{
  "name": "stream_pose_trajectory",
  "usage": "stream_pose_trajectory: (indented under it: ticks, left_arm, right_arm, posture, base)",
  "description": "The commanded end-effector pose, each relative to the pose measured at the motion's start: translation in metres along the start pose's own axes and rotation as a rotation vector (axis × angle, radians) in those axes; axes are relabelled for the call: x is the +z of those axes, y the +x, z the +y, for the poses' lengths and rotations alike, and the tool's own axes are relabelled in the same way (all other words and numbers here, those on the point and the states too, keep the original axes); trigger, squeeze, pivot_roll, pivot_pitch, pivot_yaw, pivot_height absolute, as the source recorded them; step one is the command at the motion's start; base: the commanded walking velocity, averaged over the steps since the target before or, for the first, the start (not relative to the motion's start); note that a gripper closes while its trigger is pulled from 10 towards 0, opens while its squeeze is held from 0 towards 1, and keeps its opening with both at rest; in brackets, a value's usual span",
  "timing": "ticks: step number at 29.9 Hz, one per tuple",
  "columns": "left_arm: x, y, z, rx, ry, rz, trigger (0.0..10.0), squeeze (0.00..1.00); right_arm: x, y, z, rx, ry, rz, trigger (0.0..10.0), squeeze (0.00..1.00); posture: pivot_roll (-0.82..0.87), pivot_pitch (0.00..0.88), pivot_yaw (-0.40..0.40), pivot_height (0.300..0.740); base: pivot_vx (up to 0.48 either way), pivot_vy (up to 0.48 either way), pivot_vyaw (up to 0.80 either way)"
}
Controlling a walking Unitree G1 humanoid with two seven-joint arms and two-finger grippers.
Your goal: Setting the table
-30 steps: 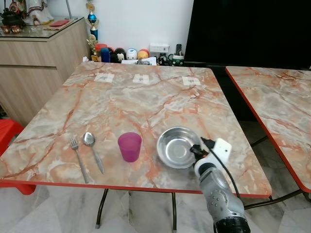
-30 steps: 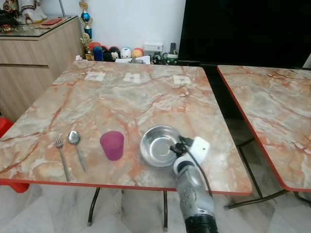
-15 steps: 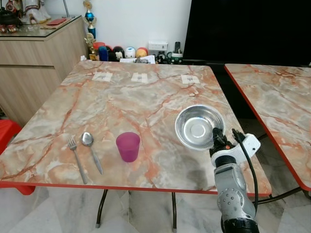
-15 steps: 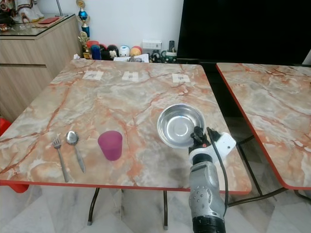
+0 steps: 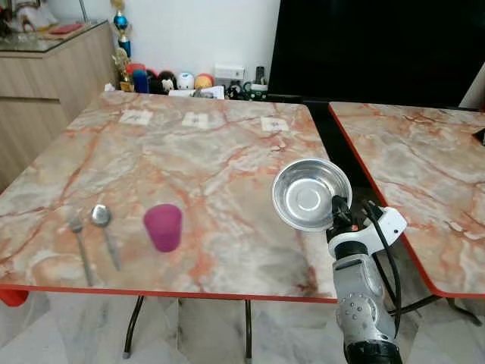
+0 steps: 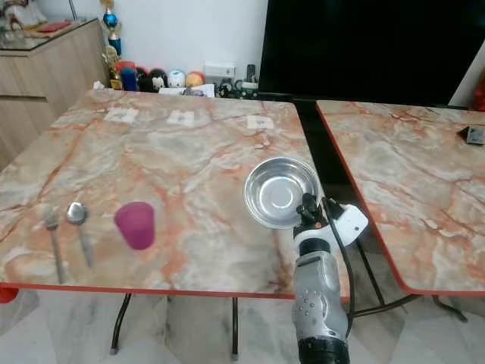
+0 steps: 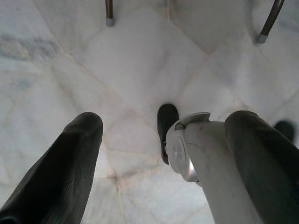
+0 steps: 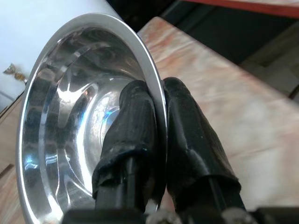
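Steel rim pinched between my right gripper [image 8: 156, 135] fingers, one inside the metal bowl [image 5: 311, 194] and one outside, so I judge I should carry it slowly and level it before lowering, since it tilts toward me. It hangs just beyond the fingertips, lifted over the near right corner of the marble table [image 5: 204, 152]. Farther to the gripper's left stand the purple cup [image 5: 163, 227], then the spoon [image 5: 103, 227] and fork [image 5: 78, 239]. My left gripper [image 7: 163, 135] hangs idle, fingers spread, over the floor.
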State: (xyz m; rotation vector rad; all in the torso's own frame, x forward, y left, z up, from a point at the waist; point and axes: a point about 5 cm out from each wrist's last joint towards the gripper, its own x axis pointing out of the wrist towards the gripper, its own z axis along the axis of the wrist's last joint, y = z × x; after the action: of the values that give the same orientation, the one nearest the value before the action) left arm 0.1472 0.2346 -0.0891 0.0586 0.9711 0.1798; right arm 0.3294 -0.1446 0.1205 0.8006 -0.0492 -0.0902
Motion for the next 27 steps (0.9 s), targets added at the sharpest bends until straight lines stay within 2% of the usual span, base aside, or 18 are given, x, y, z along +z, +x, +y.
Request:
stream_pose_trajectory:
  ticks: [1, 16, 22, 27]
  left_arm:
    - [-0.008, -0.001, -0.009, -0.023, 0.001, 0.029, 10.0, 0.0]
    - [-0.006, -0.001, -0.009, -0.029, 0.016, 0.024, 10.0, 0.0]
    - [-0.002, 0.0, -0.008, -0.024, 0.004, 0.012, 10.0, 0.0]
    - [-0.002, 0.0, -0.008, -0.023, 0.012, 0.013, 10.0, 0.0]
  right_arm:
    - [0.0, 0.0, 0.001, -0.012, 0.041, -0.026, 10.0, 0.0]
    - [0.003, 0.002, 0.002, -0.014, 0.023, -0.052, 10.0, 0.0]
    - [0.011, 0.009, 0.007, 0.001, 0.025, -0.091, 10.0, 0.0]
    - [0.015, 0.009, 0.005, -0.007, 0.011, -0.104, 10.0, 0.0]
  posture:
    - [0.01, 0.0, -0.034, 0.74]
    - [0.0, 0.0, -0.026, 0.74]
    - [-0.01, 0.0, -0.008, 0.74]
    - [-0.01, 0.0, -0.009, 0.74]
  base:
    - [0.0, -0.454, 0.0]
    - [0.0, -0.455, 0.0]
    - [0.0, -0.454, 0.0]
    - [0.0, -0.454, 0.0]
